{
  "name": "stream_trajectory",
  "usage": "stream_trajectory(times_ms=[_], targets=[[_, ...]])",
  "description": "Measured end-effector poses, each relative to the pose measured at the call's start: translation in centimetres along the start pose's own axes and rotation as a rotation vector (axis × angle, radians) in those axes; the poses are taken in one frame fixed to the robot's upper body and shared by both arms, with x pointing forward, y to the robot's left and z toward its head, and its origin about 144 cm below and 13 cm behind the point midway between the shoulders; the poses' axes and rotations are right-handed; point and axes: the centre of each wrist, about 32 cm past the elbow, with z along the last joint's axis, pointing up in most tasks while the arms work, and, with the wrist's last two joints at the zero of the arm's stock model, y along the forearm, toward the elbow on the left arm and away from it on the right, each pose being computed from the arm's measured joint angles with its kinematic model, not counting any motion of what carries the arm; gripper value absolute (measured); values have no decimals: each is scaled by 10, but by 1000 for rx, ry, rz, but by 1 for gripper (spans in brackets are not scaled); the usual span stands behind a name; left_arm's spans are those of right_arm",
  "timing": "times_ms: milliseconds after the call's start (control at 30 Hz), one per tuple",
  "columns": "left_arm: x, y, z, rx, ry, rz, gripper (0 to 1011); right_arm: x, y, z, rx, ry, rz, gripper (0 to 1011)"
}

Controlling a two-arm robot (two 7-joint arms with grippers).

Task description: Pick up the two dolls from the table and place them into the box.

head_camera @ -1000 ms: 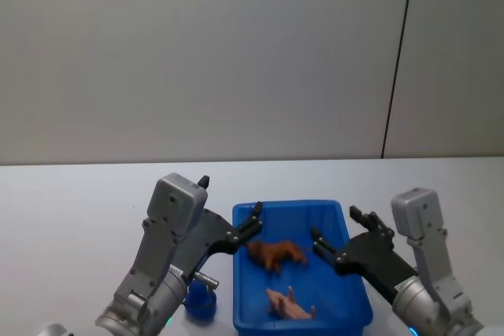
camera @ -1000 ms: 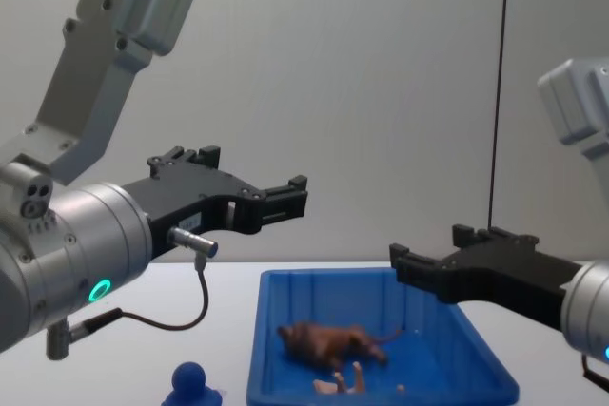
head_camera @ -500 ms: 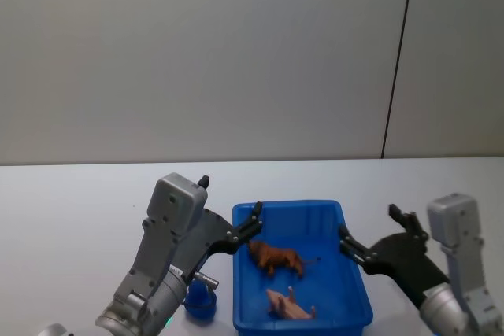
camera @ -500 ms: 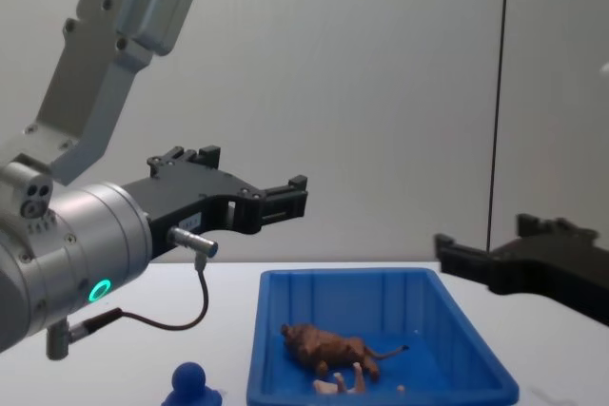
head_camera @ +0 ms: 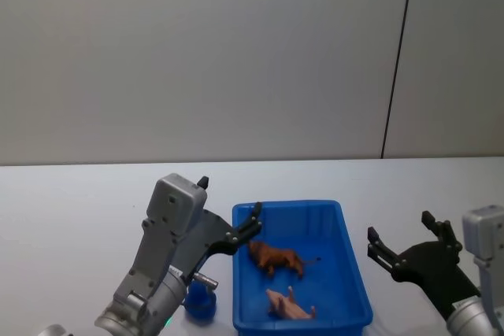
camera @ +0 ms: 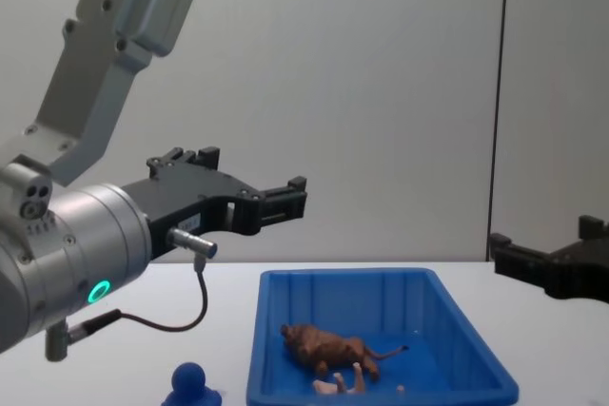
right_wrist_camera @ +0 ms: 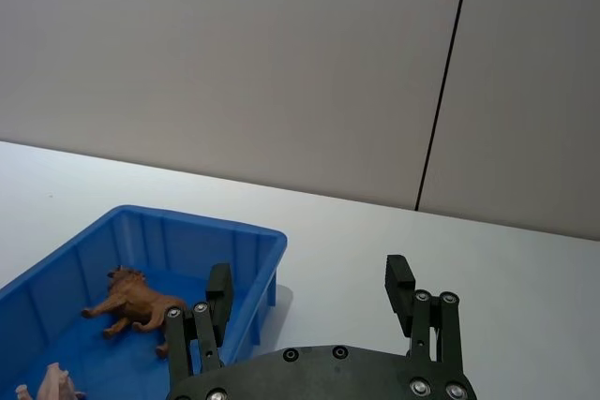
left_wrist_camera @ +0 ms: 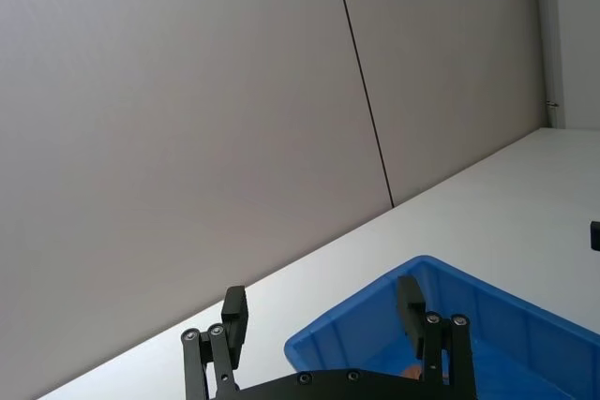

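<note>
Counting two small plastic animal figurines, a brown maned lion-like one with a thin tail (head_camera: 276, 257) and a smaller pale pink one (head_camera: 288, 305), both lying inside one rectangular bright blue plastic tray with low sloped walls (head_camera: 287, 204) on the flat white counter (head_camera: 79, 194). Placing the lion near the tray's middle and the pink one just beside it, nearer the robot, with legs sticking up in the chest view; touching or apart, cannot tell. Counting also one small blue knob-shaped object (head_camera: 199, 304) on the counter just left of the tray, close under the left arm. Counting two sets of jaws, neither clamped on a figurine. Finding the left jaws spread apart, raised above the counter by the tray's far left corner, one tip showing over the rim in the head view, with the lion lower down and to their right, well apart from them. Finding the right jaws likewise spread apart, out over bare counter to the right of the tray, clear of its wall, with both figurines off to their left inside the tray.
</note>
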Motion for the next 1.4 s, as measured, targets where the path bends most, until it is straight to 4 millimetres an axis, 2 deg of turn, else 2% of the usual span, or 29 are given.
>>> stream_trajectory(times_ms=[633,1400], targets=[[9,14,-6,97,21,64,1001,3,-9,1,2,1,-31,1001],[25,23,-38,276,122,50,1001,3,-12,1,2,1,-38,1001]])
